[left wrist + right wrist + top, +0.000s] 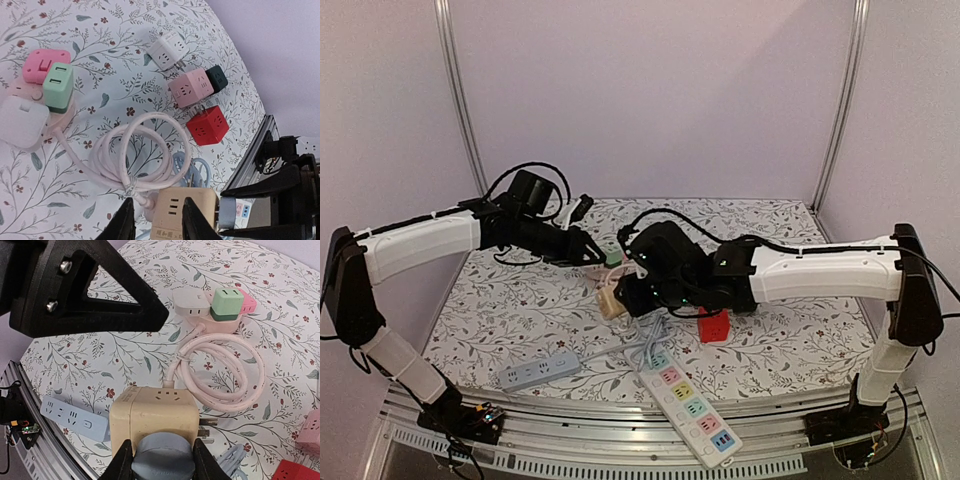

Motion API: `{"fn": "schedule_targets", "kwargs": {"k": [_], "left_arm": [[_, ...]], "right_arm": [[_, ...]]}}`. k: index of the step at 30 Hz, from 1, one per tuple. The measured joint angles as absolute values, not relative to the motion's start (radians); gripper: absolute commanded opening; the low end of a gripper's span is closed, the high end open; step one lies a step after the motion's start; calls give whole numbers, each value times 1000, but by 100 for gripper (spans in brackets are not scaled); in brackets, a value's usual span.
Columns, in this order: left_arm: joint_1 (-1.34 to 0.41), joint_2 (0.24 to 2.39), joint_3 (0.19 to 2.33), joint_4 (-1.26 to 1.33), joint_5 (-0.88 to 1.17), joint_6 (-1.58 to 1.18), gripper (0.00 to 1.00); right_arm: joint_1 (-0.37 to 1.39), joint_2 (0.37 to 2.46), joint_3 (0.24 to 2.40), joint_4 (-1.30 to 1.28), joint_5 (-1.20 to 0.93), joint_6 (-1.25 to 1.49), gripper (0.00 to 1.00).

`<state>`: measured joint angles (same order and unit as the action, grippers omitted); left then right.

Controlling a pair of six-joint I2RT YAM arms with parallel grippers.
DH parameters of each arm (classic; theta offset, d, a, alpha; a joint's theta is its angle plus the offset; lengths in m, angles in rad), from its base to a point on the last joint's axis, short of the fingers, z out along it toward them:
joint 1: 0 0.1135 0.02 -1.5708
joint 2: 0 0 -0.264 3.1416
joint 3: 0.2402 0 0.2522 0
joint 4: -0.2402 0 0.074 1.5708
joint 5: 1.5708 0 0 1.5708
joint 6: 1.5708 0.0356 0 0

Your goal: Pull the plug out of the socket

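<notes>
Lilac walls [650, 100], floral-print tabletop [500, 320], metal corner posts [460, 110]

Floral table [510, 310] carries a grey power strip [540, 370], a multicolour strip [692, 405], a coiled cable [125, 184], and red [207, 125], pink [190, 87] and white [165, 50] socket cubes.

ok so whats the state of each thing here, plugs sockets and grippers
grey plug: seated in the beige cube socket, not yet out
beige cube socket: top outlets free
right gripper: shut on the grey plug
left gripper: part open, short of the beige cube socket
pink strip: three adapters plugged in
cable: coiled and tied
</notes>
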<state>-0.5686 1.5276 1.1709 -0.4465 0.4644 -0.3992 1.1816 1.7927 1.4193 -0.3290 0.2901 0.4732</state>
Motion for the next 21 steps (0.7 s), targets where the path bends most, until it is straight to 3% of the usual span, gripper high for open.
{"fn": "schedule_targets", "kwargs": {"k": [7, 21], "left_arm": [[-569, 1513, 1170, -424, 519, -389, 79], [-569, 1515, 1167, -343, 703, -441, 94]], "right_arm": [[1136, 1786, 1385, -276, 204, 486, 0], [1044, 1770, 1346, -229, 203, 561, 0]]}}
